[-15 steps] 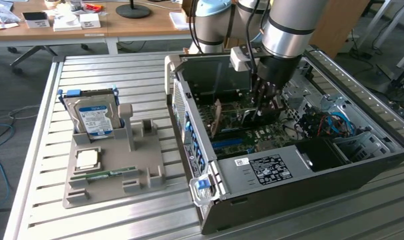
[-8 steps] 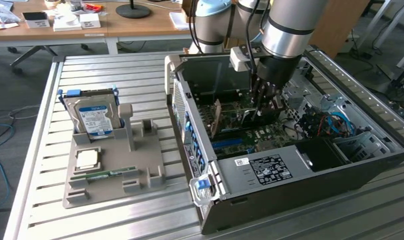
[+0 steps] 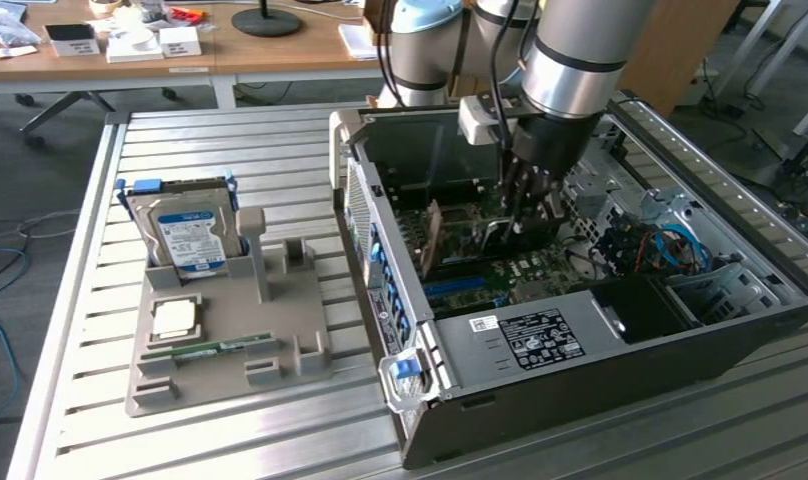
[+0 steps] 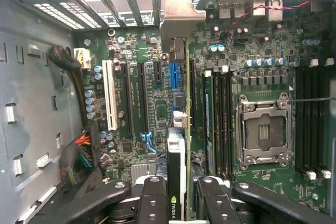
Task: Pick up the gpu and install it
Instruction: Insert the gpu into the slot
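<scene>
The gpu (image 4: 177, 145) shows edge-on in the wrist view: a green board edge beside a black cooler, with its silver end bracket (image 4: 181, 19) against the rear slot openings. My gripper (image 4: 178, 203) is shut on it, one black finger (image 4: 152, 203) on each side. The card stands upright over the motherboard (image 4: 142, 45), in line with the blue slot (image 4: 175, 76); I cannot tell whether it is seated. In the exterior view the gripper (image 3: 522, 215) reaches down into the open computer case (image 3: 618, 340), with the gpu (image 3: 478, 232) below it.
Inside the case are the CPU socket (image 4: 262, 129), memory slots (image 4: 220, 119), a cable bundle (image 4: 79, 161) and the power supply (image 3: 538, 335). On the table left of the case, a grey fixture (image 3: 284, 300) holds a hard drive (image 3: 184, 235), a processor (image 3: 175, 318) and a memory stick (image 3: 224, 347).
</scene>
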Action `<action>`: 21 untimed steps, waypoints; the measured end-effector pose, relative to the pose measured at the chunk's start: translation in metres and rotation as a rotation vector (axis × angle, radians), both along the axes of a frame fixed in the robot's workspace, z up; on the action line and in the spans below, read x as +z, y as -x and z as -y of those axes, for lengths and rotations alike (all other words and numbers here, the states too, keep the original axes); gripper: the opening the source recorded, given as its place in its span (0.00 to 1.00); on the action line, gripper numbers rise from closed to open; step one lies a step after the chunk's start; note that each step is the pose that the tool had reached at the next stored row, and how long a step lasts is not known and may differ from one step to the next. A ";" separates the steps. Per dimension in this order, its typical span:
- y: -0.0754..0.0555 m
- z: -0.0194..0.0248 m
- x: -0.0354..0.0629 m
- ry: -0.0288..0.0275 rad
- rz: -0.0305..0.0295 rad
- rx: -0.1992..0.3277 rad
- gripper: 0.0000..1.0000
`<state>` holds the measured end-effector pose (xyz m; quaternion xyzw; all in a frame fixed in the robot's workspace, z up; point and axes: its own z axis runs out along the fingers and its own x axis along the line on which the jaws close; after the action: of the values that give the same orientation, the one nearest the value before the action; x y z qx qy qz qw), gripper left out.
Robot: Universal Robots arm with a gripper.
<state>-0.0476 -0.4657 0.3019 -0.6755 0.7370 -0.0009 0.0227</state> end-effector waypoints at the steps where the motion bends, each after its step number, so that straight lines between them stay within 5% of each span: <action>1: 0.000 0.0000 -0.0014 -0.0001 0.0000 0.000 0.27; 21: 0.003 0.0000 -0.0087 0.0000 0.0000 0.000 0.27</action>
<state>-0.0507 -0.4657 0.2932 -0.6755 0.7370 -0.0009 0.0227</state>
